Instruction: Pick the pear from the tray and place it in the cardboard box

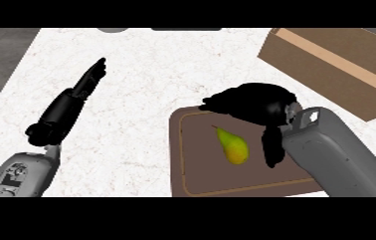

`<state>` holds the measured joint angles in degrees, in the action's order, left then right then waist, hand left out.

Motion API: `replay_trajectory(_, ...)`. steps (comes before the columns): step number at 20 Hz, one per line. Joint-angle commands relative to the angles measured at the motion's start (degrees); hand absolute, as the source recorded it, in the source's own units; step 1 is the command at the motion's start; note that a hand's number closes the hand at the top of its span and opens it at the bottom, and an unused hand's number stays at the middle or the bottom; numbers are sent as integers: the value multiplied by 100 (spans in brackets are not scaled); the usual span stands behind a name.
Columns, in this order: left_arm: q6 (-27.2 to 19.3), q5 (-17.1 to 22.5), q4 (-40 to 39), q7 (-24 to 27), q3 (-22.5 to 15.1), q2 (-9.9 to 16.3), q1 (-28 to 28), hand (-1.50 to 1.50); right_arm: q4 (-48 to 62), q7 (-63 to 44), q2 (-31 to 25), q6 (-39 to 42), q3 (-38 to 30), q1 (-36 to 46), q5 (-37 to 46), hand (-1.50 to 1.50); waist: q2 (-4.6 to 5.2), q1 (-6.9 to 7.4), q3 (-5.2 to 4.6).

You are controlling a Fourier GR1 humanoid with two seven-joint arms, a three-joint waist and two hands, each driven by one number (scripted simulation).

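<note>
Pear [234,147] on tray [192,184], right hand [253,103] above

left hand [82,87]: open, fingers straight, pointing up and away at the view's left
right hand [253,104]: palm down, fingers curled, thumb hanging toward the forearm
right forearm: enters from lower right
</note>
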<state>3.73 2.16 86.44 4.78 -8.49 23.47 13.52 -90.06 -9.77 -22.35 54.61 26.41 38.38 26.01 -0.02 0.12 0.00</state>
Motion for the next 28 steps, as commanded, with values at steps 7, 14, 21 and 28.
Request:
replay_trajectory(7, 170, -351, 391, -118, 262, -241, -195, 0, 312, 396, 403, -4, 110, -139, 1066, -150, -1, 24, 0)
replay_trajectory(14, 657, -233, 57, -53, 662, -217, -9, 0, 610, 840, 450, -453, 128, -407, 1804, -150, 4, 8, 0)
replay_trajectory(21, 571, -586, 472, -19, 582, -445, -446, 0, 590, 1132, 650, -547, 291, -915, 2153, -150, -5, 6, 1)
replay_trajectory(28, 426, -1003, -19, 156, 463, -860, -180, 0, 1336, 1448, 741, -983, 344, -848, 2811, -150, 8, 4, 0)
